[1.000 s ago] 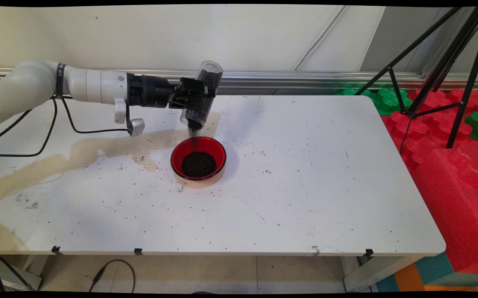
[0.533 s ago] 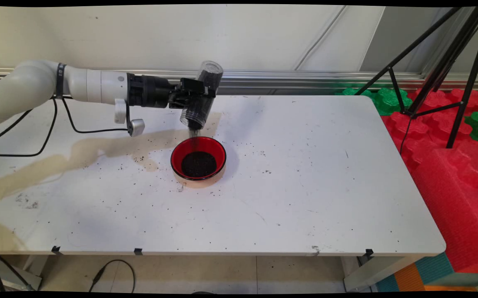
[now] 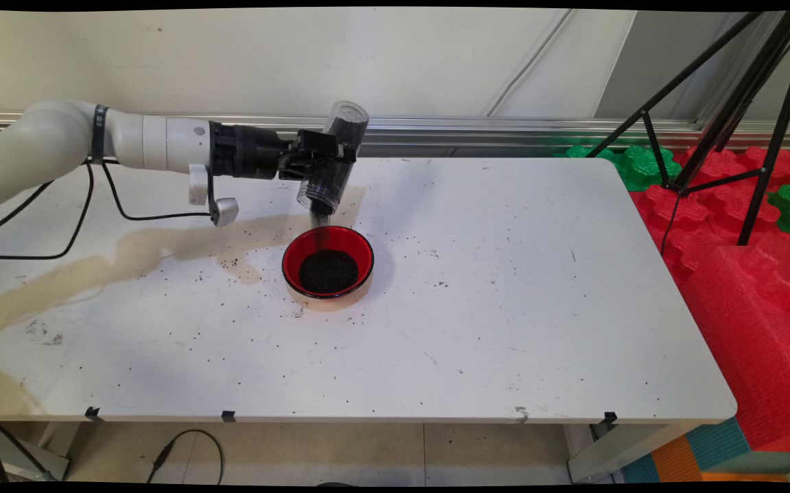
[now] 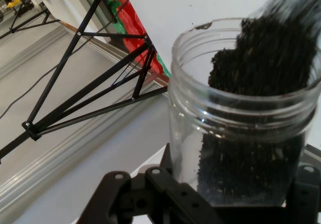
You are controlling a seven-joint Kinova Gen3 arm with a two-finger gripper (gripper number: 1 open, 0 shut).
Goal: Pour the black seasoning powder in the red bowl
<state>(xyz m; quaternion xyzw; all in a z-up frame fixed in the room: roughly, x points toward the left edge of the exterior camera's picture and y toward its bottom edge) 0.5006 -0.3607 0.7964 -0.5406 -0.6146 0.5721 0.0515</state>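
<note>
The black two-finger gripper [image 3: 323, 164] pinches a clear plastic jar of dark granules [image 3: 335, 159], tilted mouth-down just above the far rim of the red round bowl [image 3: 327, 263], so the thin stream falls inside onto the dark heap.

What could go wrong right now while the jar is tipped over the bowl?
The clear jar in the gripper pours a thin stream of dark grains that lands near the red bowl's far rim, so some may spill. Stray grains already dot the table. The jar's mouth hangs just above the bowl's far rim, so grains may bounce out.
</note>
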